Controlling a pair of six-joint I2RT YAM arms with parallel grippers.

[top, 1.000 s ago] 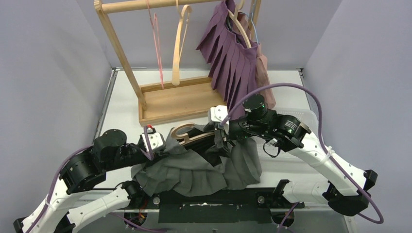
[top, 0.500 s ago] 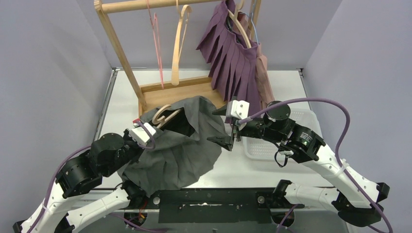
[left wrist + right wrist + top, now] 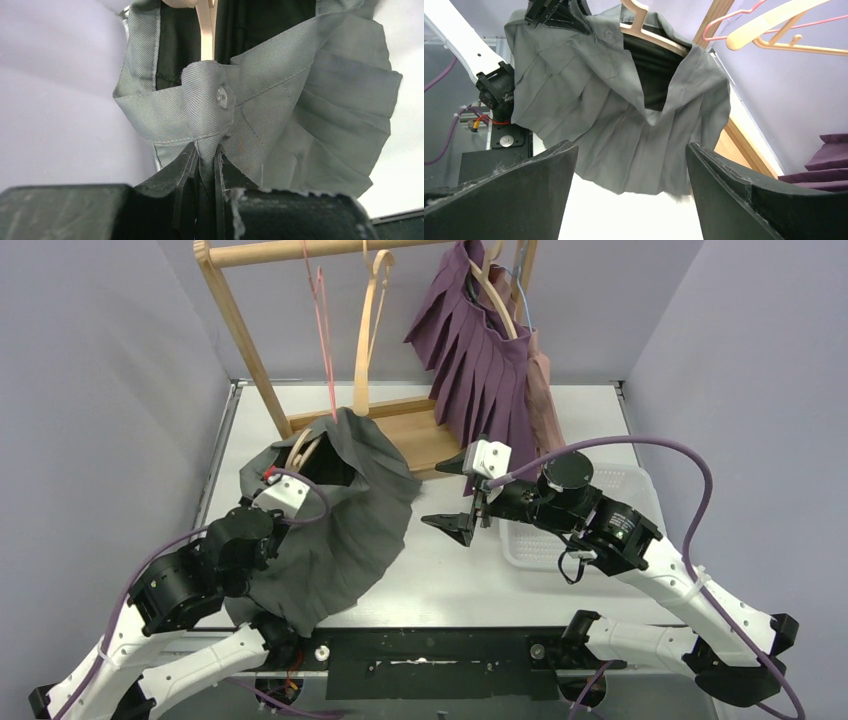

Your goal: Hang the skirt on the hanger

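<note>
Grey skirt (image 3: pixel 340 525) is hanging on the wooden hanger (image 3: pixel 638 15) above the white table (image 3: pixel 450 575), the left gripper (image 3: pixel 205 157) clamping its waistband. The right gripper (image 3: pixel 457 497) is hovering just beside, jaws wide apart, empty. Behind, a wooden rack (image 3: pixel 240 340) is carrying a purple skirt (image 3: pixel 480 380). A white basket (image 3: pixel 530 545) is sitting under the right arm, with grey walls (image 3: pixel 100 390) all around.

Room around the wooden clothes rack (image 3: pixel 245 340)
In front of the rack, bare white table (image 3: pixel 450 575) lies open between the grey pleated skirt (image 3: pixel 340 530), hanging before the rack's left base, and the wide-open right gripper (image 3: pixel 452 497). Its rail's left carries 2 obstacles, a pink wire hanger (image 3: pixel 323 330) and a pale wooden hanger (image 3: pixel 368 340); a purple pleated skirt (image 3: pixel 480 370) blocks the right.
</note>
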